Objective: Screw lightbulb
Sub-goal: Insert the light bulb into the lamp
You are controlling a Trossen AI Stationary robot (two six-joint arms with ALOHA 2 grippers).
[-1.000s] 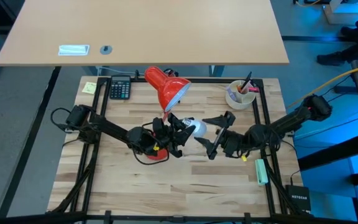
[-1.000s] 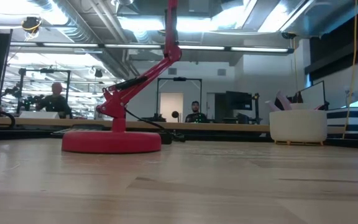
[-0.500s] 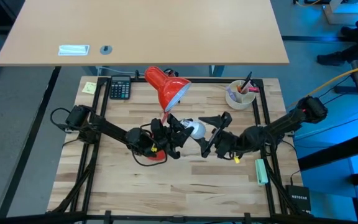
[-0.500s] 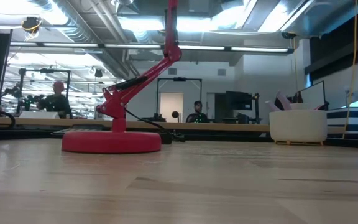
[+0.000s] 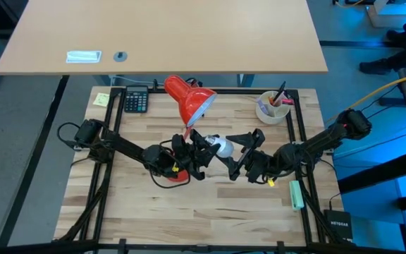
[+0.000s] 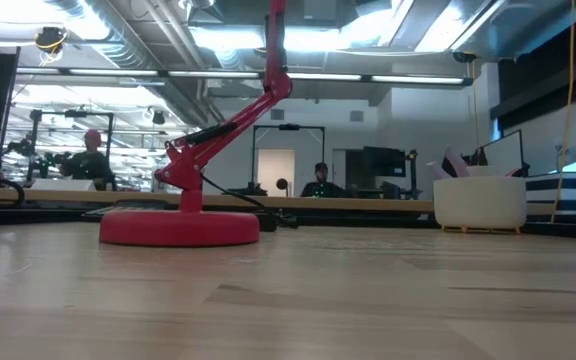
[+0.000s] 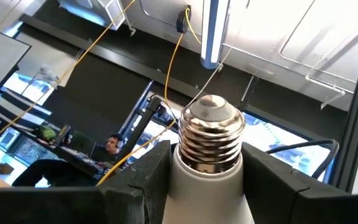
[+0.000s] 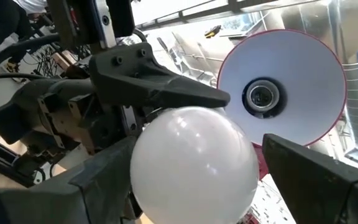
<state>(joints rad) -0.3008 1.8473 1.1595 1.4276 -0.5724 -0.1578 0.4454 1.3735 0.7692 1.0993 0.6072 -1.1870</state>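
Note:
The lightbulb [image 5: 223, 147] is white and round with a silvery screw base [image 7: 207, 134]. It is held above the table's middle, below the red lamp's shade [image 5: 190, 99]. The shade's white inside and empty socket [image 8: 261, 96] show behind the bulb. My left gripper [image 5: 206, 150] is shut on the bulb. My right gripper [image 5: 241, 152] is open, its fingers on either side of the bulb's round end [image 8: 194, 165]. Whether they touch it, I cannot tell. The lamp stands on its round red foot [image 6: 178, 226]. My left gripper pinches the bulb's white neck [image 7: 205, 180], just below the screw base, between its two fingers [image 7: 138, 180]. It comes from the table's left, slanting upward. The bulb is lifted clear of the table, with its screw base pointing up past the fingertips.
A black calculator [image 5: 136, 100] and a yellow note [image 5: 101, 99] lie at the far left. A white cup of pens [image 5: 273, 106] stands at the far right. A green block [image 5: 296, 194] lies near the right rail. People sit in the room beyond.
My right gripper has moved toward the table's left and closed in on the bulb's round end. Its fingers stay apart. The bulb and my left gripper have kept still.

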